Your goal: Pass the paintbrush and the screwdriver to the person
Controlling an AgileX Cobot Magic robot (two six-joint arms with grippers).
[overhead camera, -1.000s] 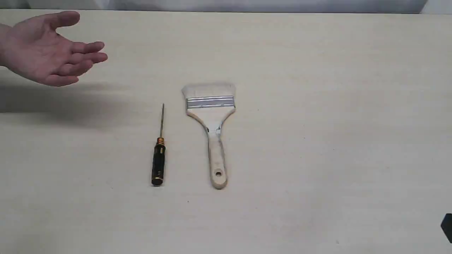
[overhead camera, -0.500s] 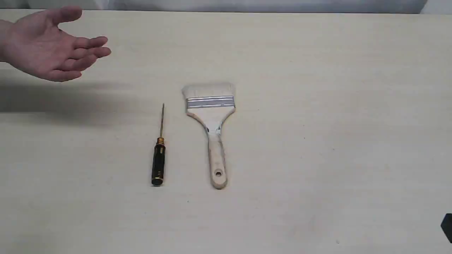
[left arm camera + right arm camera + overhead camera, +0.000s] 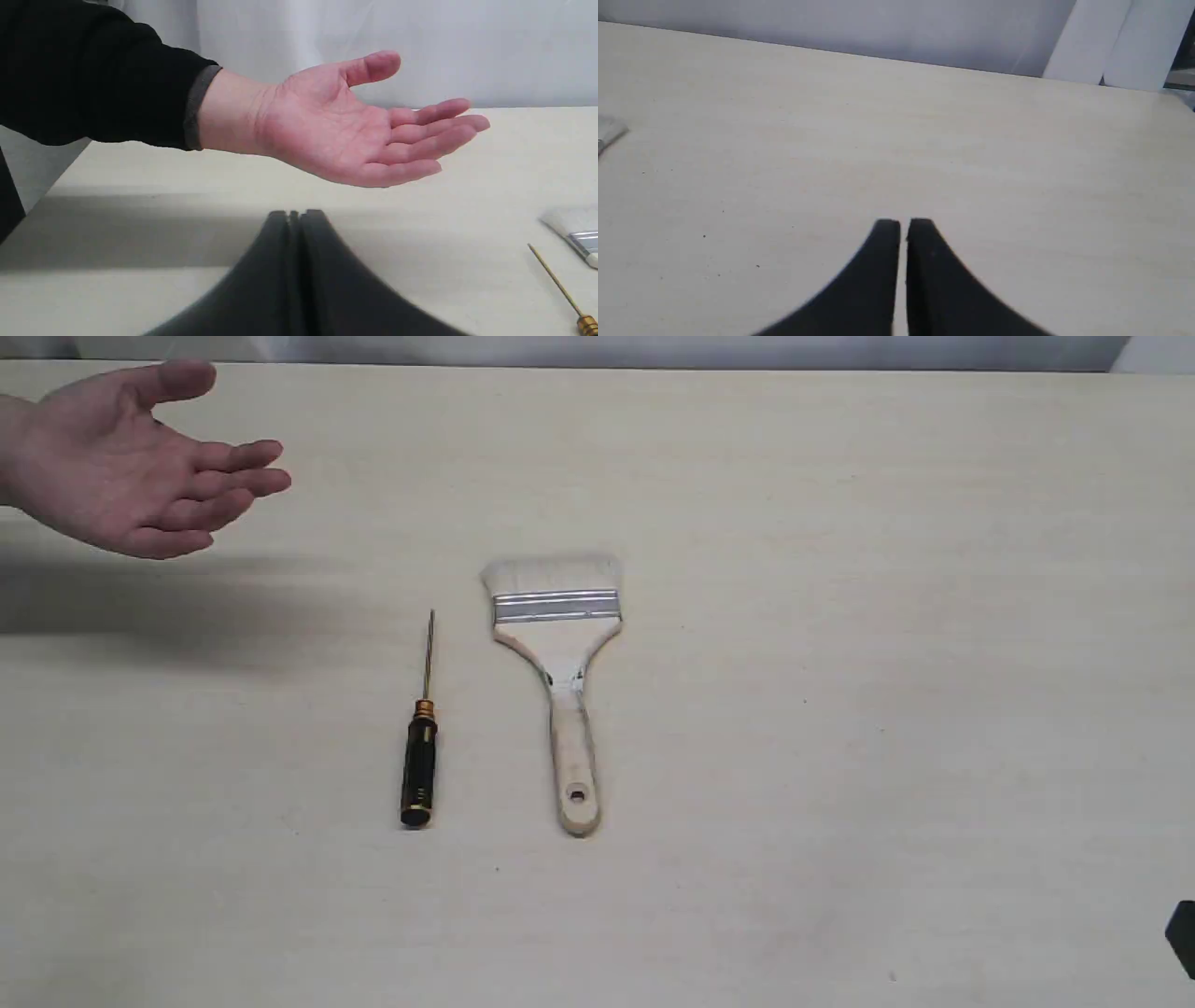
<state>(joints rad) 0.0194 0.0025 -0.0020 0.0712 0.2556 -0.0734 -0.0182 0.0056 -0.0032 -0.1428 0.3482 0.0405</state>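
The paintbrush (image 3: 557, 653) lies flat mid-table, pale bristles away from me, wooden handle toward the near edge. Just left of it lies the screwdriver (image 3: 420, 756), black handle near, thin shaft pointing away. The person's hand (image 3: 131, 467) hovers palm up over the far left of the table, also seen in the left wrist view as the hand (image 3: 355, 126) with a black sleeve. My left gripper (image 3: 295, 214) is shut and empty, short of the hand. My right gripper (image 3: 903, 223) is shut over bare table. Only a dark corner of the right arm (image 3: 1184, 933) shows in the exterior view.
The pale wooden table (image 3: 887, 616) carries only these two tools. A white backdrop (image 3: 924, 32) stands behind the far edge. The hand casts a wide shadow (image 3: 159, 607) on the left of the table.
The person's hand has wavered slightly up and down at the far left. The tools and the grippers have not moved.
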